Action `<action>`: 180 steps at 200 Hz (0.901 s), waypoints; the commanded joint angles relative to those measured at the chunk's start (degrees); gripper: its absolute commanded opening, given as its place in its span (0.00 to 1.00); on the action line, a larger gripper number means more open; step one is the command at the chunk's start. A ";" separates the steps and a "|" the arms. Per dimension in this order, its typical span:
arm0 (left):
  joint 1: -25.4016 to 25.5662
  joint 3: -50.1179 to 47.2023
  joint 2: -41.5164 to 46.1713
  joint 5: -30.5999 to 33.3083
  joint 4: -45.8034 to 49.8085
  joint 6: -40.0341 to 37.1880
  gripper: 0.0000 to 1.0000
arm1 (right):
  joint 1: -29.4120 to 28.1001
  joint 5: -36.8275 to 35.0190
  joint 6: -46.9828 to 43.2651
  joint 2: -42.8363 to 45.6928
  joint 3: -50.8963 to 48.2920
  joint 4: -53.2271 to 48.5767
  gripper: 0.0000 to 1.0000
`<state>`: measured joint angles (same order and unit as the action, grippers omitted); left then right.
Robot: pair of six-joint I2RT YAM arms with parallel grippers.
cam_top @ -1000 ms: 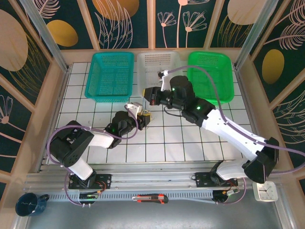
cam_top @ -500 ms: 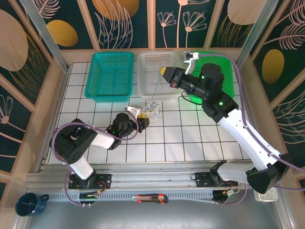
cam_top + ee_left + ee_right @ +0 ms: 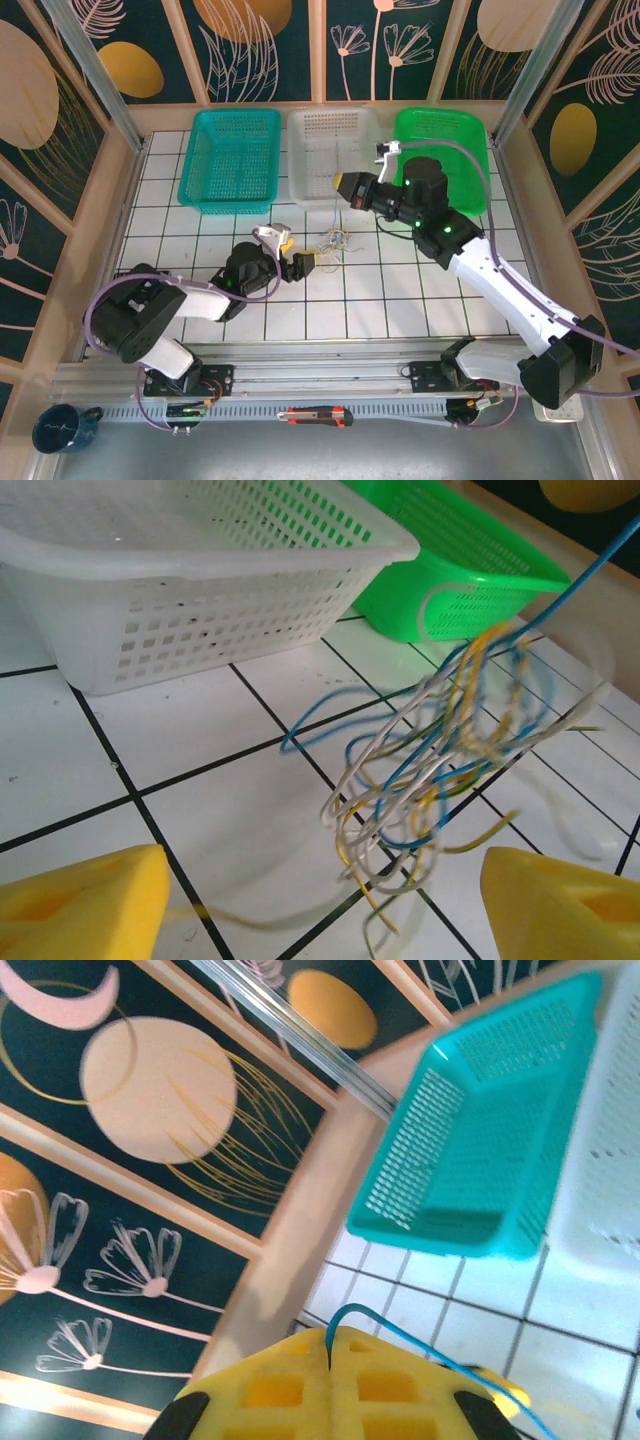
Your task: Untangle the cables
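Cables (image 3: pixel 331 240) seemingly just before middle basket (image 3: pixel 322 140)

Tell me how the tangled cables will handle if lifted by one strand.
Probably floppy: the cables droop in loose loops below the blue strand pinched in the right gripper. Likely light, being thin wires. Interlocked loops may rise together.

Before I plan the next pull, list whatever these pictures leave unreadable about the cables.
Top external: the cables are too small to tell which strand crosses which.
Left wrist: the cables are motion-blurred, and the blue strand is cut off by the top right edge.
Right wrist: past the right gripper, the blue strand runs off the bottom edge, blurred.
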<state>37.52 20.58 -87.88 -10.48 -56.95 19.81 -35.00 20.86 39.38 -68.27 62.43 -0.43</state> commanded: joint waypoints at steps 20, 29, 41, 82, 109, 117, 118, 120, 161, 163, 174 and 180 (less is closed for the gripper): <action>0.42 0.26 2.80 -1.56 -0.46 -0.08 0.85 | -2.48 -1.86 -0.88 0.54 -2.84 1.81 0.00; 0.41 1.21 2.59 -1.95 -0.15 -0.29 0.85 | -3.23 -2.22 -1.17 0.51 -2.85 1.47 0.00; 0.44 2.74 2.04 -2.50 0.40 -0.61 0.85 | -4.17 -2.86 -1.47 0.33 -2.75 0.94 0.00; 0.44 8.33 -1.12 -4.75 1.41 -1.07 0.85 | -6.80 -4.16 -1.57 0.31 -2.76 0.60 0.00; 0.45 11.04 -3.18 -5.51 1.43 -1.22 0.84 | -8.16 -4.60 -1.28 0.25 -2.53 0.77 0.00; 0.53 11.61 -3.83 -5.67 1.36 -1.12 0.83 | -8.53 -4.60 -1.23 0.24 -2.33 0.78 0.00; 0.53 11.73 -3.90 -5.72 1.38 -1.15 0.83 | -8.56 -4.60 -1.23 0.20 -2.32 0.73 0.00; 0.54 11.78 -4.11 -5.77 1.33 -1.11 0.83 | -8.63 -4.60 -1.23 0.19 -2.27 0.72 0.00; 0.92 13.96 -7.47 -6.73 0.15 -0.26 0.62 | -10.53 -4.60 -1.24 0.21 -0.24 0.09 0.00; 0.96 14.03 -7.61 -6.74 0.06 -0.23 0.61 | -10.59 -4.60 -1.28 0.21 -0.11 0.04 0.00; 1.02 14.39 -8.45 -6.91 -0.47 0.23 0.53 | -11.04 -4.56 -1.34 0.30 0.51 -0.23 0.00; 1.12 14.57 -8.90 -7.00 -0.97 0.54 0.50 | -11.17 -4.56 -1.32 0.44 0.82 -0.30 0.00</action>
<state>38.20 33.23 -94.89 -15.75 -55.33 19.70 -45.15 16.97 38.92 -68.29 60.10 -0.71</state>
